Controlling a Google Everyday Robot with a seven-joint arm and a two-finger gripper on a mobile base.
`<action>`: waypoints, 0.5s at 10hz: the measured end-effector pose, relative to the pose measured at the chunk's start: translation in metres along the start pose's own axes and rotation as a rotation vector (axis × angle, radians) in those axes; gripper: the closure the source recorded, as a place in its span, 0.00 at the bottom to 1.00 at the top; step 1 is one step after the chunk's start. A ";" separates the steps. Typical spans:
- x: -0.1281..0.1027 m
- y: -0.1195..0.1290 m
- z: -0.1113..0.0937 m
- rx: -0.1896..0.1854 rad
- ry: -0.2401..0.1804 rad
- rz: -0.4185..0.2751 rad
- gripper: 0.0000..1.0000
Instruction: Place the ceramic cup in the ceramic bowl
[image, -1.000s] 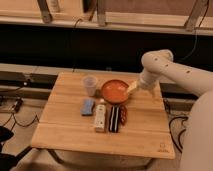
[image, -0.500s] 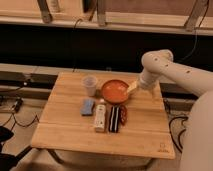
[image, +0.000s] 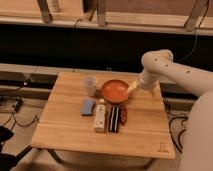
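Observation:
The ceramic cup, small, pale and tapering, stands upright on the wooden table near its far edge. The orange-red ceramic bowl sits just right of it, apart from it and empty. My gripper is to the bowl's right, well above the table, at the end of the white arm that reaches in from the right. It holds nothing that I can see.
In front of the bowl lie a blue sponge, a white bottle on its side and a dark packet with a red one beside it. Cables lie on the floor to the table's left and right.

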 end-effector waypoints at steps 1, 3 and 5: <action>0.000 0.000 0.000 0.000 0.000 0.000 0.20; 0.000 0.002 0.000 -0.012 -0.002 0.006 0.20; 0.001 0.005 0.001 -0.029 -0.001 0.012 0.20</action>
